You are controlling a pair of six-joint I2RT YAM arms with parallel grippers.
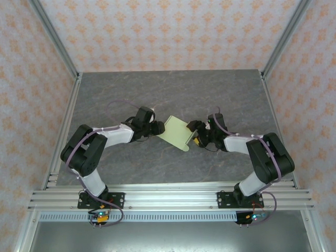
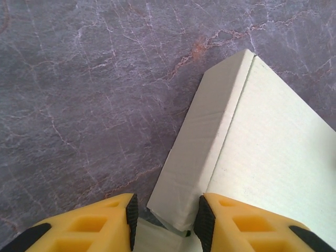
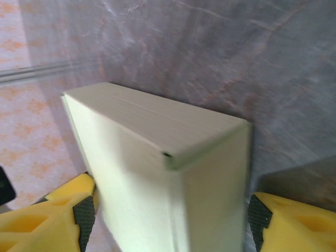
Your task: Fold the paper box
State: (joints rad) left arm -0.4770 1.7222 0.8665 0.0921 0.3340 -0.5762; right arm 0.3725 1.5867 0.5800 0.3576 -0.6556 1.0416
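Box position: the paper box (image 1: 176, 132) lies in the middle of the table (image 1: 131, 94) between my two arms. It is closed into a flat rectangle, with one rounded tab (image 1: 185, 147) poking out at its near corner.
Grip, left: the left gripper (image 2: 167, 216) has its jaws either side of the box's narrow side wall. One pad (image 2: 203, 219) meets the card and the other shows a dark sliver beside it, so I cannot tell whether it pinches.
Grip, right: the right gripper (image 3: 170, 218) stands wide apart around the opposite end. I see a thin gap at the far pad, so I read it as not gripping.
Risk, crushing: the card looks thin. If I squeeze the left jaws on that wall, I expect it to buckle.
Risk, skating: with the right side loose, a push from the left arm probably slides the box across the smooth table.
Risk, snagging: the loose tab could catch a finger and pull the fold open.
Risk, view: the right wrist picture is blurred, so I judge clearance poorly there.
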